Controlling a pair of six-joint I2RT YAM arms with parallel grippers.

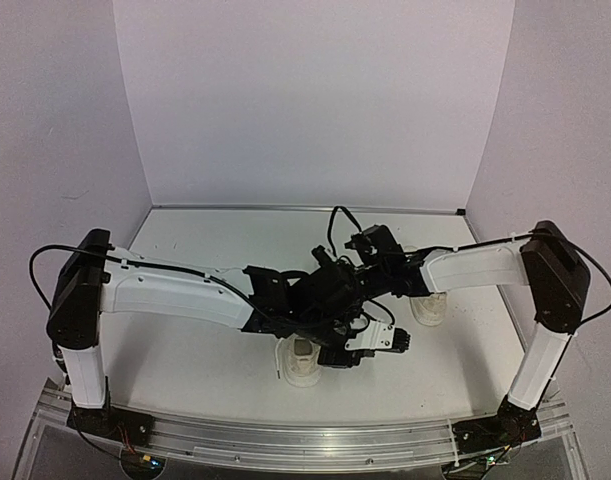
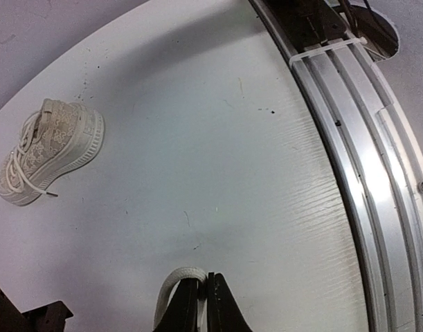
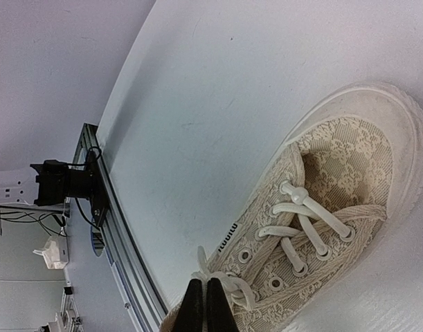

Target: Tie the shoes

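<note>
**Top view.** The left arm and right arm meet low over the middle of the table. The first shoe stands directly under the two wrists and is largely covered by them. The second shoe stands off to the right, apart from the first, beside the right arm. Finger state cannot be read from here.

**Left wrist view.** The left gripper has its fingers pressed together with no gap. A lace loop curls out beside them, so the gripper appears clamped on that lace. The second shoe sits well away at upper left, laces slack, one end trailing on the table. A metal rail runs down the right side.

**Right wrist view.** The right gripper is likewise closed. Its tips are at the upper eyelets of the first shoe, pinching a lace strand. The laces criss-cross up the tongue, and no bow or knot is visible.

**Assessment.** The step in hand is judged to be forming the knot on the first shoe, with each gripper holding part of its lace. The task looks early, and the second shoe shows no bow either. The next move calls for drawing the two held parts across one another under even tension. The pull must be gentle enough that the light shoe is not dragged and the thin lace does not slip out.
</note>
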